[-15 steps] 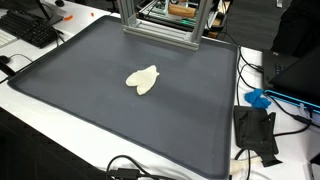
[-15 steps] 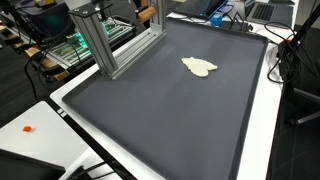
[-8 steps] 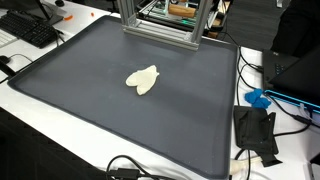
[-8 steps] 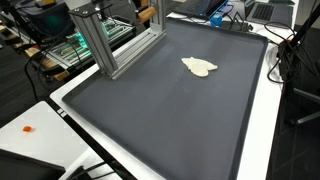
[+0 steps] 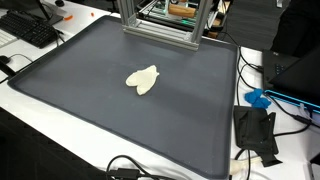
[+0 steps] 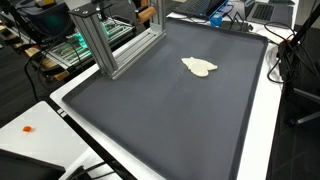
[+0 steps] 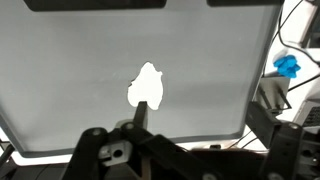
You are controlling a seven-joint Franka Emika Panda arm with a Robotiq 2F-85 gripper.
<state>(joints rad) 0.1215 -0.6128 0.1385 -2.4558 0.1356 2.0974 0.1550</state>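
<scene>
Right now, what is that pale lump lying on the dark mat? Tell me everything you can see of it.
The pale lump is cream-coloured and looks soft, perhaps cloth, though its material is hard to tell. Its outline is irregular, with two rounded lobes. It lies flat and alone near the middle of the dark grey mat, which is the only thing touching it in both exterior views.

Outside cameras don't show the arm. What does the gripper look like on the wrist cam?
Only the wrist view shows the gripper: black, angular link bars along the bottom edge, plus a grey round hub with small holes at lower left. No markings or cables on it can be made out.
</scene>
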